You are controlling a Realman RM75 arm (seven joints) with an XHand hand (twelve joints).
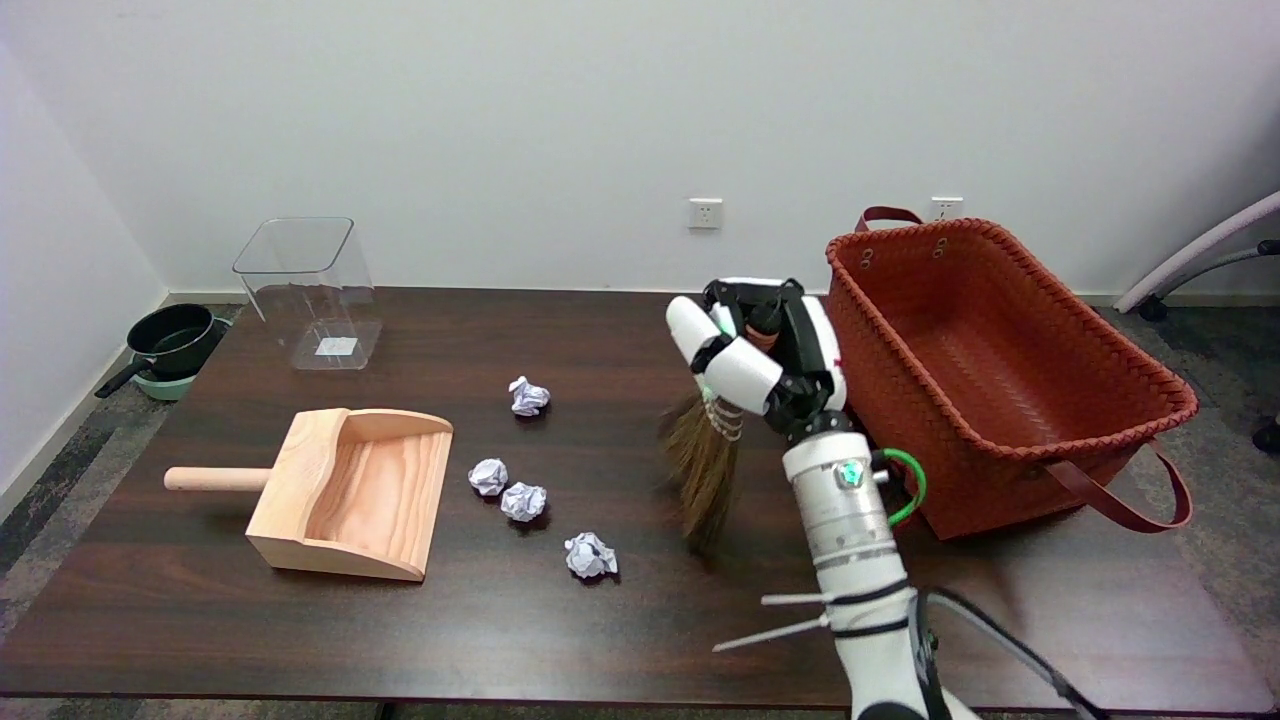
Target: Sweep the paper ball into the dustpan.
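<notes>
Right hand [765,345] wrapped tight round broom [705,475] handle, bristles hanging below.
Nearest paper ball [590,555] left of bristles, apart; dustpan [345,490] farther left, mouth facing hand.
Risk: stroke too high skims over ball; angled stroke knocks ball past pan mouth.
No readable writing.

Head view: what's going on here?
The right hand holds a small broom bristles-down over the table, between the red basket and four paper balls. The balls all lie outside the wooden dustpan, whose mouth faces them. Nothing is swept in yet.
</notes>
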